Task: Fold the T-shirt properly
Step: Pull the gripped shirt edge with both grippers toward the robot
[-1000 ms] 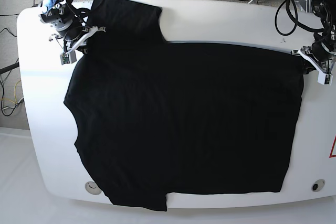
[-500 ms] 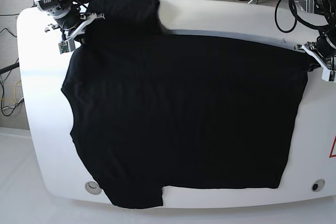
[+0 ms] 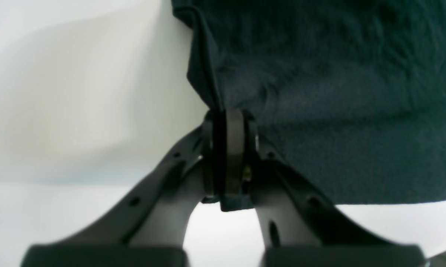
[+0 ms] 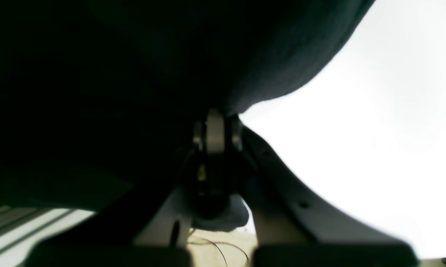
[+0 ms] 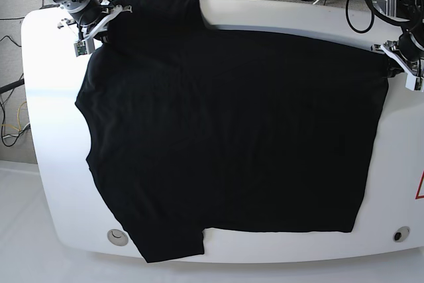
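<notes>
While the left wrist view stays tight on the action, the left pincer [image 3: 228, 148] is pressed together on a corner of the T-shirt [image 3: 338, 92], a small tab of dark fabric poking out behind the closed tips. The cloth spreads up and to the right of the grip over the white desk [image 3: 78, 92], one hemmed edge running straight up from the pinch.

Over to the right wrist view: the right pincer [image 4: 215, 133] is pressed together too, pinching the T-shirt [image 4: 134, 74], with a bit of fabric bulging out below the tips. The cloth fills the upper left, dark and hard to read; bright desk [image 4: 375, 129] lies to the right.

Now the base view. One T-shirt [image 5: 232, 137], its far side held up off the desk [image 5: 50, 130] by both pincers, the near part lying on the desk, its long axis running side to side. The sleeves sit at the view's left, one at the far edge, one at the near edge, with the neckline end facing left and the straight hem at the right. Two pincers, both on the far side: right pincer [image 5: 93, 23] by the far sleeve, left pincer [image 5: 401, 64] at the hem's far corner.
</notes>
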Action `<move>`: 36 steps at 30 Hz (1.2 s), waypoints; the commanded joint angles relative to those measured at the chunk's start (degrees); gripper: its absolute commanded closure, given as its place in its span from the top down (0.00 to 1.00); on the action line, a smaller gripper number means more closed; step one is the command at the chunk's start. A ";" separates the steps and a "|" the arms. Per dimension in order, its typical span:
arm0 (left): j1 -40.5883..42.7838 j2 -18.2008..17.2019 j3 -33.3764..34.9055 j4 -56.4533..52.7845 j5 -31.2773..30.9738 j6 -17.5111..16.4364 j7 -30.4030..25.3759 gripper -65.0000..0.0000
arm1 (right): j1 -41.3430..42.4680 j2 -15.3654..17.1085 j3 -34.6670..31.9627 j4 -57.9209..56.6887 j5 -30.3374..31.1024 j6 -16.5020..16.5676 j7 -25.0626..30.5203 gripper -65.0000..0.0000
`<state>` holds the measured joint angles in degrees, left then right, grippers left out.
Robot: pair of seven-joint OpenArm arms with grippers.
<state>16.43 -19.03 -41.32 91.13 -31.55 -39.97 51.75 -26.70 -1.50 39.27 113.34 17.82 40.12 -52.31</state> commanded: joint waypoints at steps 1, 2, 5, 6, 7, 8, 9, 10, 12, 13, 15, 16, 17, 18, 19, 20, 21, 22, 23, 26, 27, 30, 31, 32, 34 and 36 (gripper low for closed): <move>-0.03 -0.89 -0.57 1.13 -0.58 -0.03 -1.06 0.00 | 0.10 -0.13 3.15 1.25 5.25 -0.12 1.72 0.00; -0.03 -0.71 -0.57 1.13 -0.58 -0.03 -1.06 0.00 | 0.63 -0.48 4.47 1.25 7.27 -0.12 1.72 0.00; -0.29 -0.62 -0.57 1.13 -0.58 -0.03 -1.06 0.00 | 1.95 -0.48 7.11 1.25 11.49 -0.12 1.72 0.00; -0.29 -0.62 -0.57 1.13 -0.58 -0.03 -1.06 0.00 | 2.48 -0.48 7.72 1.25 12.55 -0.12 1.72 0.00; -0.38 -0.62 -0.57 1.13 -0.58 -0.03 -1.06 0.00 | 3.36 -0.39 8.16 1.25 13.60 -0.12 1.63 0.00; -0.47 -0.62 -0.57 1.13 -0.58 -0.03 -1.06 0.00 | 3.80 -0.30 8.25 1.25 13.96 -0.12 1.55 0.00; -0.91 -0.62 -0.57 1.13 -0.76 -0.03 -1.06 0.00 | 4.41 0.22 8.25 1.25 14.04 -0.12 1.19 0.00; -1.44 -0.62 -0.57 1.13 -0.76 -0.03 -1.06 0.00 | 4.85 0.49 8.25 1.25 14.04 -0.12 0.93 0.00; -2.49 -0.62 -0.57 1.04 -1.55 -0.03 -1.06 0.00 | 5.99 1.10 8.34 1.17 14.04 -0.12 -0.12 0.00; -2.76 -0.62 -0.57 1.04 -1.90 -0.03 -1.06 0.00 | 6.43 1.28 8.34 1.08 14.04 -0.12 -0.65 0.00; -3.55 -0.71 -0.57 0.96 -2.78 -0.03 -1.06 0.00 | 7.31 1.45 8.34 1.08 14.04 -0.12 -1.53 0.00; -3.81 -0.80 -0.57 0.96 -3.22 -0.03 -1.06 0.00 | 7.67 1.45 8.34 1.08 14.04 -0.12 -1.71 0.00; -4.07 -0.80 -0.57 0.96 -3.48 -0.03 -1.06 0.00 | 7.93 1.45 8.34 1.08 14.13 -0.12 -1.80 0.00; -4.34 -0.80 -0.57 0.96 -3.57 -0.03 -1.06 0.00 | 8.10 1.45 8.34 1.08 14.22 -0.12 -1.80 0.00; -4.78 -0.80 -0.57 0.96 -3.57 -0.03 -1.06 0.00 | 8.63 1.45 8.34 1.08 14.40 -0.12 -1.88 0.00; -5.04 -0.89 -0.57 0.96 -3.57 -0.03 -1.06 0.00 | 8.98 1.45 8.34 1.08 14.40 -0.12 -1.97 0.00; -5.57 -0.89 -0.57 0.96 -3.57 -0.03 -1.06 0.00 | 9.34 1.45 8.25 1.08 14.31 -0.12 -2.06 0.00; -6.10 -0.89 -0.57 0.96 -3.48 -0.03 -1.06 0.00 | 9.78 1.45 8.16 1.08 14.13 -0.12 -2.06 0.00; -6.54 -0.89 -0.57 0.96 -3.39 -0.03 -1.06 0.00 | 10.04 1.45 8.16 1.08 14.13 -0.12 -2.06 0.00; -7.85 -0.89 -0.57 0.96 -3.31 -0.03 -1.06 0.00 | 11.27 1.45 8.16 1.08 14.04 -0.12 -2.06 0.00; -8.38 -0.89 -0.57 0.96 -3.31 -0.03 -1.06 0.00 | 11.71 1.45 8.16 1.08 14.04 -0.12 -2.06 0.00; -9.79 -0.89 -0.57 0.96 -3.31 -0.03 -1.06 0.00 | 13.03 1.45 8.16 1.08 14.04 -0.12 -2.06 0.00; -10.14 -0.89 -0.57 0.87 -3.31 -0.03 -1.06 0.00 | 13.38 1.45 8.07 0.99 14.04 -0.12 -2.06 0.00; -10.58 -0.89 -0.57 0.87 -3.22 -0.03 -1.06 0.00 | 13.91 1.45 8.07 0.99 14.04 -0.12 -2.06 0.00; -11.46 -0.89 -0.57 0.87 -3.22 -0.03 -1.06 0.00 | 14.79 1.45 8.07 0.90 14.04 -0.12 -2.06 0.00; -12.43 -0.80 -0.57 0.78 -3.22 -0.03 -1.06 0.00 | 15.75 1.45 7.90 0.81 14.04 -0.12 -2.06 0.00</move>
<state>5.65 -18.57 -41.32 91.11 -34.37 -40.14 52.27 -12.45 -0.67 47.16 113.40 31.35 40.10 -55.81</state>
